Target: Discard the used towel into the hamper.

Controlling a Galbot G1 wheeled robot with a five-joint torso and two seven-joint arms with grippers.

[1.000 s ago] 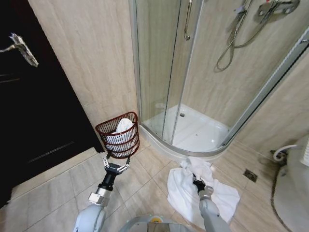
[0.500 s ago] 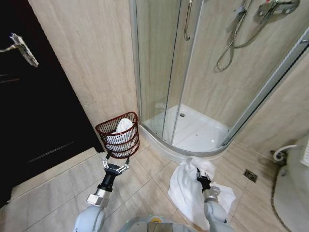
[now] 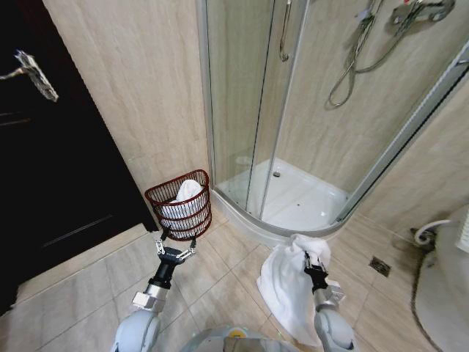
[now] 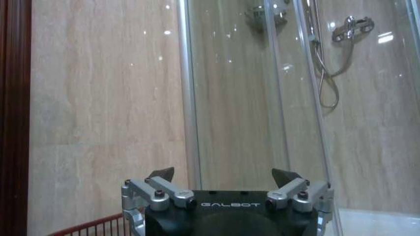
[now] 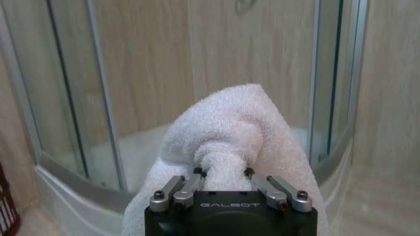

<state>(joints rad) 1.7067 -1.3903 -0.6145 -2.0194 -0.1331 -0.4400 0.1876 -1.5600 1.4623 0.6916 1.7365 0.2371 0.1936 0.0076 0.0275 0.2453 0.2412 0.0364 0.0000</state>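
Gripping a bunched fold of the white towel [image 3: 287, 282], the right gripper [image 3: 314, 273] stood just in front of the curved shower tray [image 3: 300, 202], with most of the cloth hanging from it in a long drape whose lower end looked to be at or touching the floor tiles [image 3: 220, 290]. In the right wrist view its fingers [image 5: 196, 173] were clenched on a rolled knot of terry [image 5: 226, 142], so the hold looked firm rather than a pinch on an edge.

The hamper [image 3: 180, 204], a reddish-brown wire basket, stood against the tiled wall beside the shower's glass door [image 3: 242, 95], well apart from the towel and on the robot's left. It already held something white. The left gripper [image 3: 175, 248] hung just in front of the hamper with its fingers spread and nothing between them; in the left wrist view the hamper's rim [image 4: 98, 227] showed just under it.

Doing this step well would seem to call for lifting the towel high enough that its tail clears the tiles before it is carried across, since a dragging end could snag on the tray's edge or catch the basket's wire ribs and tip it. The light hamper would probably shift if struck, so the cloth ought to come down from above its mouth, and the waiting left arm should be kept out of the path.
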